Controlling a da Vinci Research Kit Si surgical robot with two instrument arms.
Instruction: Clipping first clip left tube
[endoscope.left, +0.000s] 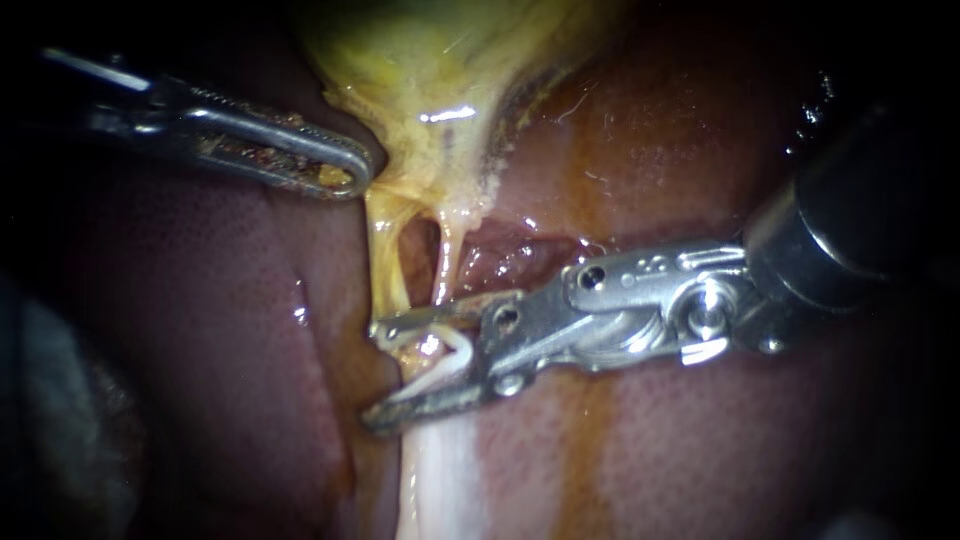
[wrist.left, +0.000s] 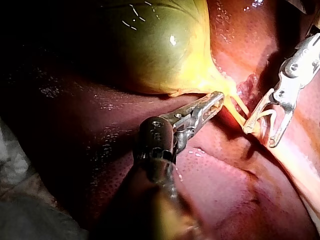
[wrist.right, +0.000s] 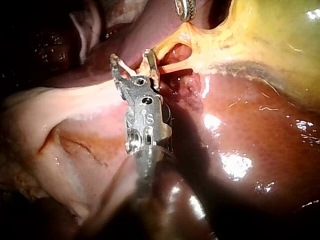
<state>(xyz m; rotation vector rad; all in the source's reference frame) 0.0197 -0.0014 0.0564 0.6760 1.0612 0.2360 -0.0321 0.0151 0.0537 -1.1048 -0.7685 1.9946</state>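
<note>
Pulling the gallbladder (endoscope.left: 420, 60) neck taut, left instrument (endoscope.left: 355, 175) jaws clamp it, stretching the left tube (endoscope.left: 385, 255); right instrument (endoscope.left: 372, 374) jaws, spread wide, hold a clip (endoscope.left: 450, 358) astride it.

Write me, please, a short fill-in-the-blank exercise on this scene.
1. The left instrument grips the yellow edge of the ___.
2. The right instrument carries a white ___.
3. In the endoscope view, ___ thin tubes show just above the right instrument.
4. The dark red organ beneath it all is the ___.

Missing words: gallbladder; clip; two; liver.
</note>
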